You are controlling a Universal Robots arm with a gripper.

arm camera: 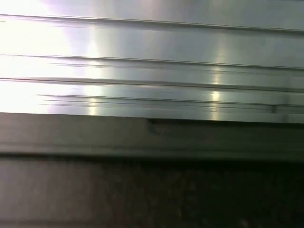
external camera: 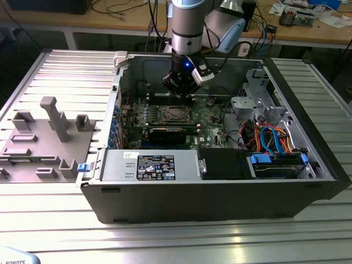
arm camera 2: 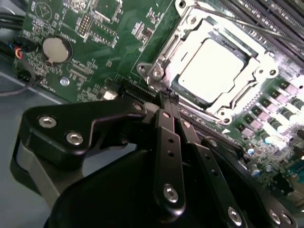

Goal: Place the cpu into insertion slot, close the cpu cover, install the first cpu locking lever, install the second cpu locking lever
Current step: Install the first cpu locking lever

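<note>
The cpu [arm camera 2: 211, 66] lies flat in the insertion slot [arm camera 2: 159, 71], its pale metal face up. The silvery cpu cover [arm camera 2: 259, 71] is down around it as a frame, and a thin metal lever [arm camera 2: 223, 18] runs along one side of the socket. My gripper [arm camera 2: 166, 97] is shut with nothing between its black fingers, its tips just off the socket's edge near a corner. In the exterior view the gripper [external camera: 184, 92] hangs inside the open computer case, just behind the insertion slot [external camera: 175, 114] on the green motherboard [external camera: 209, 118].
A grey labelled power-supply box [external camera: 148, 165] fills the case's front. A drive bay with blue and orange cables [external camera: 275, 143] stands at the exterior view's right. A grey fixture plate [external camera: 44, 137] lies outside at the left. A coin battery [arm camera 2: 56, 49] sits on the board.
</note>
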